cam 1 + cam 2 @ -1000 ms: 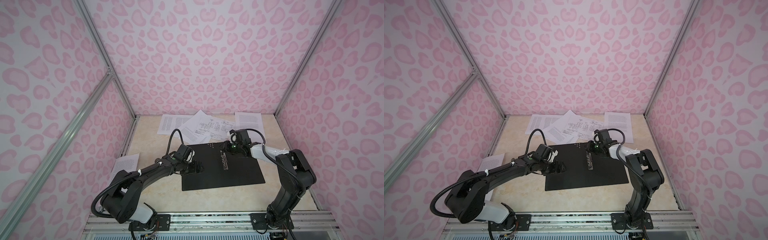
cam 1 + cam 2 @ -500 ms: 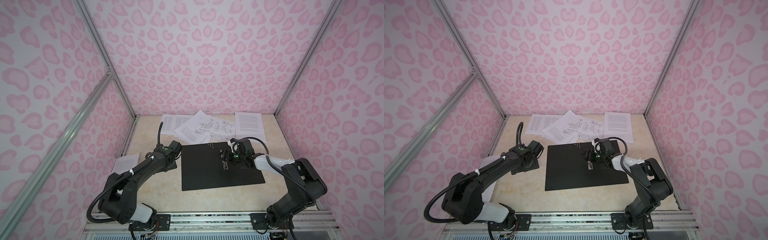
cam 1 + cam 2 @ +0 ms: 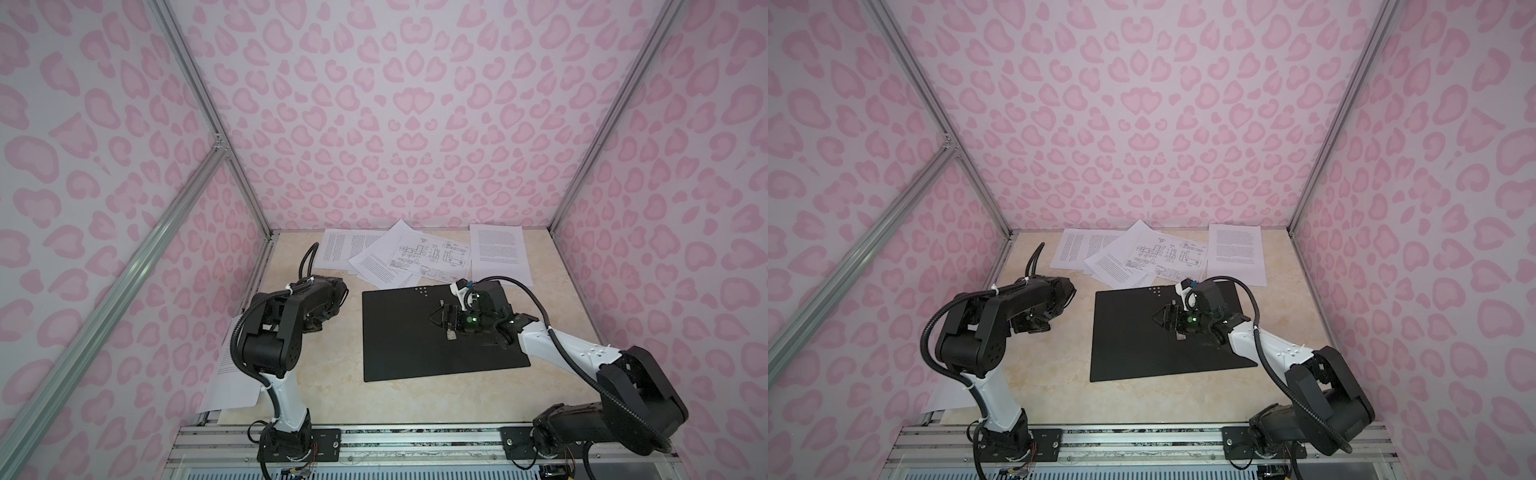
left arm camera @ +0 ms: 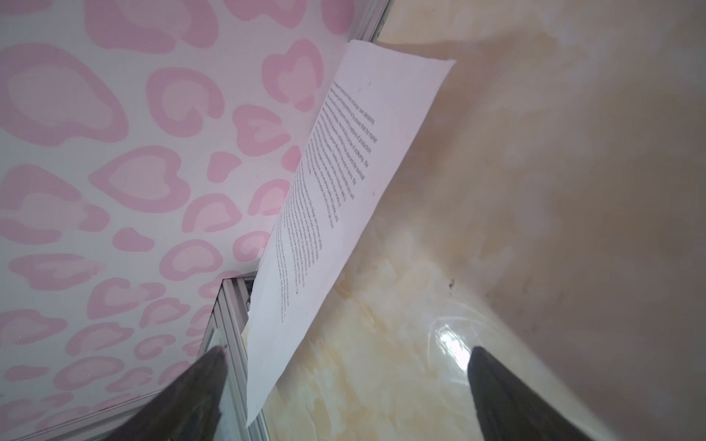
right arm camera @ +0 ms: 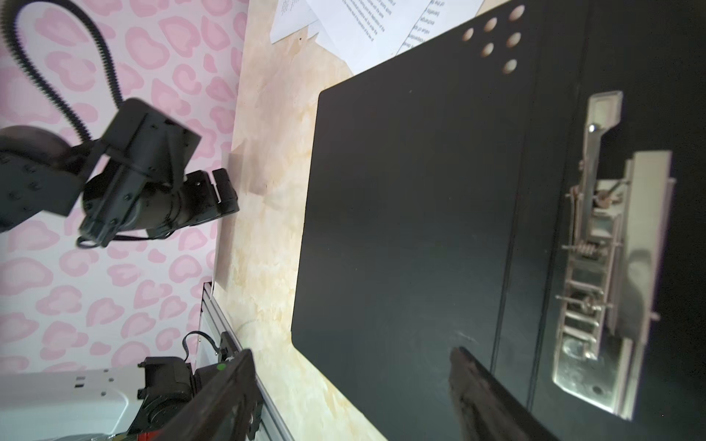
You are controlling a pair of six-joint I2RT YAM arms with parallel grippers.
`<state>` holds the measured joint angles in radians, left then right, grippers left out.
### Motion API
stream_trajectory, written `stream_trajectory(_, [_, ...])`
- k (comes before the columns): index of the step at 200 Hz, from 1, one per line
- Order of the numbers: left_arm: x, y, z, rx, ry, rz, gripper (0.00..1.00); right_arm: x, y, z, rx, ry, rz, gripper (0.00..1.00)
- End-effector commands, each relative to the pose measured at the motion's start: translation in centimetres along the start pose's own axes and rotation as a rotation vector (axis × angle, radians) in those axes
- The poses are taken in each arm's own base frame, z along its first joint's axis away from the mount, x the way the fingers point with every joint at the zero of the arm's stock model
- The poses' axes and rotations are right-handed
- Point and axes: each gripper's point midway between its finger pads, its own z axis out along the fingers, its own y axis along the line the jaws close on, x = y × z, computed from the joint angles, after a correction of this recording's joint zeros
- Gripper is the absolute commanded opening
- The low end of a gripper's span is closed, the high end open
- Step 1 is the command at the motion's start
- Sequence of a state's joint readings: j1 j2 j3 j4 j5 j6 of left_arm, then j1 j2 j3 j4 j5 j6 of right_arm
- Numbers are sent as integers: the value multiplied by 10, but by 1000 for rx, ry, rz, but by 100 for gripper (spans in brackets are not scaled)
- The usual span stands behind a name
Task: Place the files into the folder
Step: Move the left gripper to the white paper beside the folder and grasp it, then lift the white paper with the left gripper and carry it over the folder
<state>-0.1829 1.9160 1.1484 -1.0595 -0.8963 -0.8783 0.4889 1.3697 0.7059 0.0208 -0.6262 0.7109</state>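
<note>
Folder open, papers waiting: the folder (image 3: 415, 332) lies flat on the table (image 3: 332, 399), black inside up and with no paper in it yet, so we judge the first pick-up to be the step in hand. The right gripper (image 5: 351, 355) hovers low over the black panel just beside the metal clip (image 5: 596, 248), jaws apart and empty. The left gripper (image 4: 344, 355), jaws wide and also empty, points at a lone sheet (image 4: 336, 191) lying along the left wall (image 4: 114, 152), its near end running past the table edge onto the rail (image 4: 233, 305). We think that overhang is the easiest lip to pinch. The other files (image 3: 399, 257) fan out at the back, touching the folder's far edge; bare table left of the folder and in front of it leaves room to slide a sheet
</note>
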Motion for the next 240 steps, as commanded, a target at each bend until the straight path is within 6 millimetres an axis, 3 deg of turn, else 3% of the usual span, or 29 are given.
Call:
stream_trajectory(1, [-1, 6, 17, -84, 32, 39, 92, 7, -3, -11, 52, 23, -6, 80])
stream_trajectory(21, [-5, 15, 29, -104, 56, -6, 90, 5, 4, -20, 49, 11, -13, 79])
stream_trajectory(55, [0, 16, 58, -86, 166, -27, 72, 6, 8, -28, 56, 7, -14, 79])
stream_trajectory(86, [-1, 29, 72, -131, 194, -58, 60, 7, 9, -32, 54, 4, -8, 79])
stream_trajectory(108, [2, 38, 82, -146, 233, -94, 38, 6, 11, -34, 53, 5, -9, 79])
stream_trajectory(127, [4, 38, 83, -126, 257, -108, 3, 4, 14, -36, 52, 0, -19, 79])
stream_trajectory(143, [4, 33, 73, -65, 254, -114, 3, 0, 14, -38, 63, -15, -37, 80])
stream_trajectory(163, [-9, 34, 33, 40, 175, -155, 3, -6, 12, -40, 86, -39, -68, 85])
stream_trajectory(195, [-30, 16, -85, 405, -27, -163, 3, -25, 4, -47, 102, -95, -85, 90])
stream_trajectory(220, [-9, -31, -176, 852, -35, -50, 3, -36, -6, -56, 123, -117, -86, 91])
stream_trajectory(240, [13, -49, -230, 1091, -33, 34, 3, -42, -17, -64, 127, -142, -67, 92])
